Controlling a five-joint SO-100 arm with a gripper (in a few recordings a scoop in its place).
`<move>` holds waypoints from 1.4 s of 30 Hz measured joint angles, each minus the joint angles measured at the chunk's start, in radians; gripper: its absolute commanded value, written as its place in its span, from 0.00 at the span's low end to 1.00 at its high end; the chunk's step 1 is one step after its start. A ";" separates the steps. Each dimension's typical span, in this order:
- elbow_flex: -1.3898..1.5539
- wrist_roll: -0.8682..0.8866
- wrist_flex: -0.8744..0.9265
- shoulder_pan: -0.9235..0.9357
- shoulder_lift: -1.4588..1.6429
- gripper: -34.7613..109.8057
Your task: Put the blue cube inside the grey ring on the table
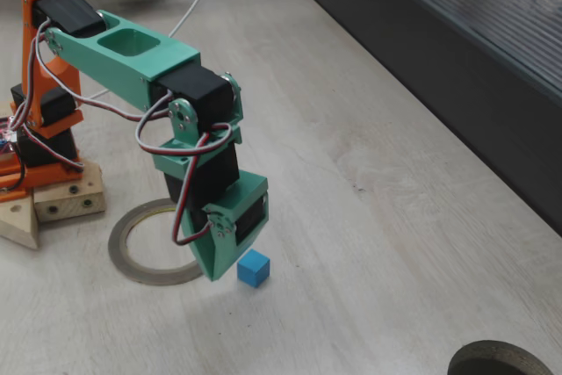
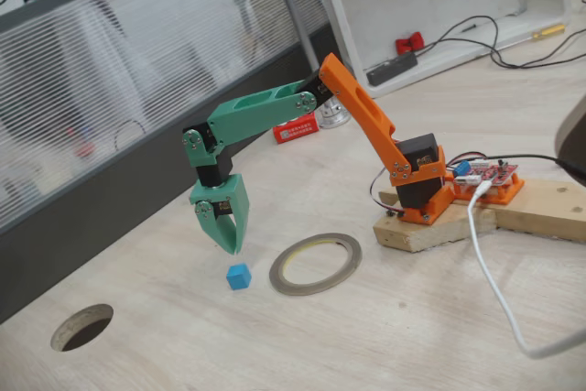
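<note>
The blue cube point(image 1: 253, 268) point(image 2: 238, 276) lies on the pale wood table point(image 1: 369, 217) point(image 2: 366, 336), outside the grey ring point(image 1: 132, 263) point(image 2: 316, 264) and a short way from its rim. The ring lies flat, and in a fixed view the arm hides part of it. My green gripper point(image 1: 216, 271) point(image 2: 233, 246) points straight down, its tips just above the table, right beside the cube on the ring's side. The jaws look shut with nothing between them.
The arm's orange base sits on a wooden block point(image 1: 61, 199) point(image 2: 476, 222) behind the ring. A dark round hole point(image 1: 500, 359) point(image 2: 82, 327) is cut in the table beyond the cube. A dark ribbed wall point(image 1: 457, 59) borders the table. A white cable point(image 2: 494, 290) trails near the base.
</note>
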 measured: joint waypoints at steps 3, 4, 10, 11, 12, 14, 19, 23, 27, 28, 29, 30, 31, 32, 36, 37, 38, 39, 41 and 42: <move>0.000 0.000 0.000 0.000 0.000 0.36; 0.000 0.000 0.000 0.000 0.000 0.37; 0.000 0.000 0.020 0.000 0.000 0.41; 0.000 0.000 0.035 0.000 0.000 0.41; 0.000 0.000 0.049 0.000 0.000 0.42; -0.002 0.000 0.081 0.000 0.000 0.44; -0.003 0.000 0.101 0.000 0.000 0.47; -0.003 0.000 0.101 0.000 0.000 0.47; -0.003 0.000 0.101 0.000 0.000 0.47; -0.003 0.000 0.101 0.000 0.000 0.47; -0.003 0.000 0.101 0.000 0.000 0.47; -0.003 0.000 0.101 0.000 0.000 0.47; -0.003 0.000 0.101 0.000 0.000 0.47; -0.003 0.000 0.101 0.000 0.000 0.47; -0.003 0.000 0.101 -0.009 0.000 0.47; -0.003 0.000 0.101 -0.021 0.000 0.47; -0.003 0.000 0.101 -0.038 0.000 0.47; -0.003 0.000 0.101 -0.057 0.000 0.47; -0.003 0.000 0.101 -0.078 0.000 0.47; -0.003 0.000 0.101 -0.081 0.000 0.47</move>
